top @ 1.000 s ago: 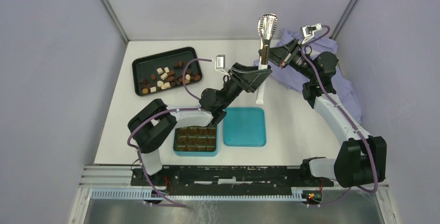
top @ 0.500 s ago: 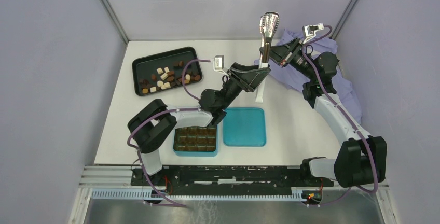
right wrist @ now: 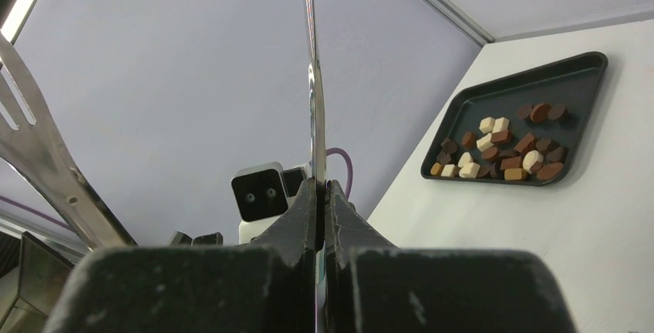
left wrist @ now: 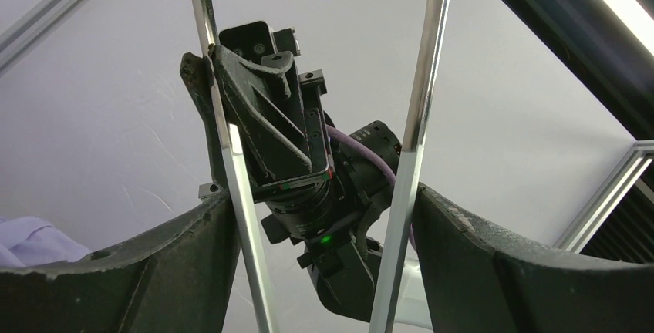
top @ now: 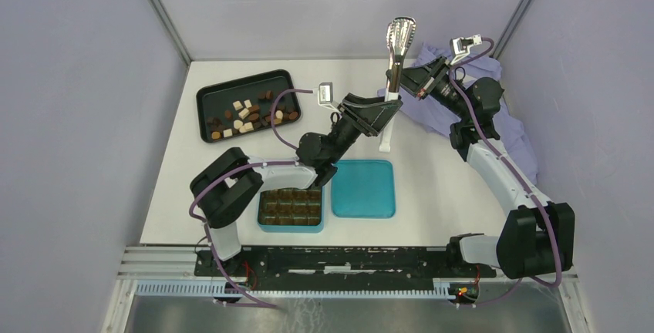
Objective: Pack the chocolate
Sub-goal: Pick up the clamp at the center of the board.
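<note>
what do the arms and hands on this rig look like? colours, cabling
The left arm and right arm have black joint housings and white links, with a purple cable looping along each. A small white camera module sits at each wrist. The left hand and right hand are black and two-fingered, scuffed pale.

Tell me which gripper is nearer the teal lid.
Left. The left gripper, open around the tongs, hangs just beyond the far edge of the teal lid. The right gripper, pinching one tong arm, is farther back by the purple cloth.
</note>
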